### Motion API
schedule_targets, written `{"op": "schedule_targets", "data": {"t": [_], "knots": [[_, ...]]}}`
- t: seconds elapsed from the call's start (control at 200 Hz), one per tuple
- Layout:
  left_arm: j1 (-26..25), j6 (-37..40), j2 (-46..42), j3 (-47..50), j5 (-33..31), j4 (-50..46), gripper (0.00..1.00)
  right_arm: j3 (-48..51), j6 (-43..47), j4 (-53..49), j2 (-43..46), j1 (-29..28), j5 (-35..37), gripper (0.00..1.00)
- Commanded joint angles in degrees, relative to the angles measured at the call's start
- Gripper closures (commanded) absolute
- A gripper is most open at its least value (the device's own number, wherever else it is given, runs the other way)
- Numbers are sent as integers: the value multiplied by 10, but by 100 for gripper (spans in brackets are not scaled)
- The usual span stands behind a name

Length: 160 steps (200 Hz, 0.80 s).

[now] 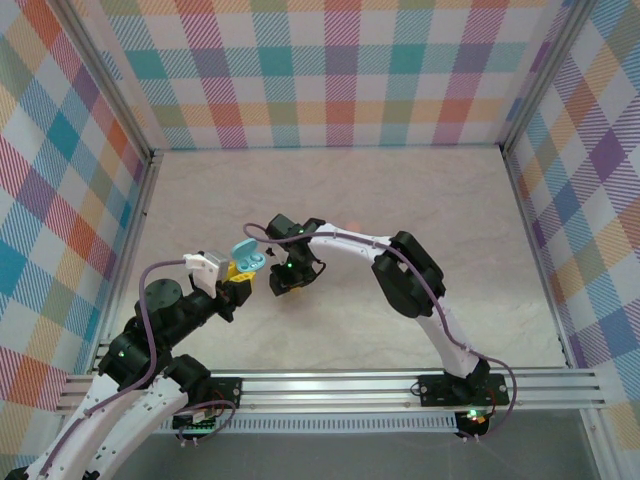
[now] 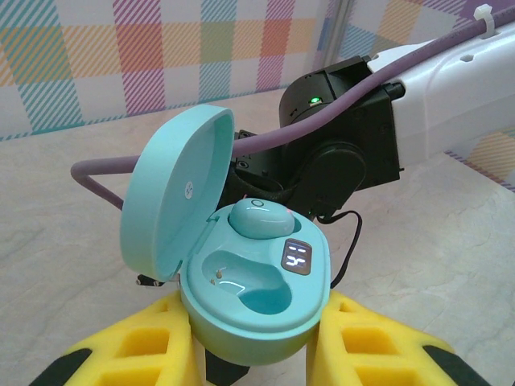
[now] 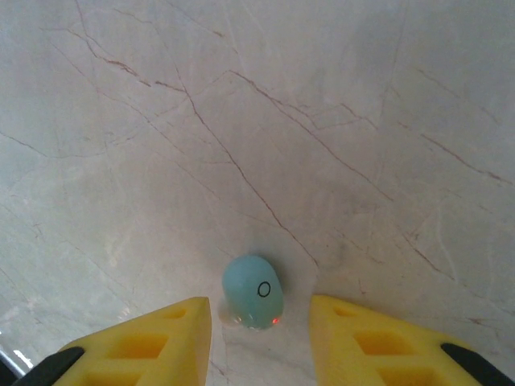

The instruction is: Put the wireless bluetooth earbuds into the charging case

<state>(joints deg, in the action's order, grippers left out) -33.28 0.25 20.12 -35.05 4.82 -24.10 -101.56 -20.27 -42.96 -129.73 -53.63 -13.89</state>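
Observation:
My left gripper point(image 2: 256, 342) is shut on an open light blue charging case point(image 2: 253, 318), its yellow fingers point(image 2: 129, 354) pressing both sides. The lid point(image 2: 181, 193) stands up on the left. One light blue earbud point(image 2: 259, 218) sits in the far slot, the near slot point(image 2: 245, 285) is empty, and a small display point(image 2: 297, 259) is lit. From above, the case point(image 1: 248, 260) is held just left of my right gripper point(image 1: 284, 283). A second light blue earbud point(image 3: 253, 291) lies on the table between the open yellow fingers of my right gripper point(image 3: 260, 326), touching neither.
The right arm's black wrist and purple cable point(image 2: 354, 137) hang close behind the held case. The marbled tabletop point(image 1: 400, 200) is bounded by plaid walls point(image 1: 340, 70) and a metal rail point(image 1: 350, 385) at the near edge.

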Motion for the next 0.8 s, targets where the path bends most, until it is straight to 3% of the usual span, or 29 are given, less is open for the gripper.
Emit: {"op": "schedule_targets", "data": {"t": [0.0,0.36,0.795], "knots": [[1,-1,-10,-8,-2,-4,81,-15,10,-35,-17,-7,9,62],[1,-1,-17,-17,2,-14,81,-50,2,-37,-38,-6,-14,66],[1,-3,-15,1,5,8,81,-69,0,-48,-55,-7,-12,61]]}}
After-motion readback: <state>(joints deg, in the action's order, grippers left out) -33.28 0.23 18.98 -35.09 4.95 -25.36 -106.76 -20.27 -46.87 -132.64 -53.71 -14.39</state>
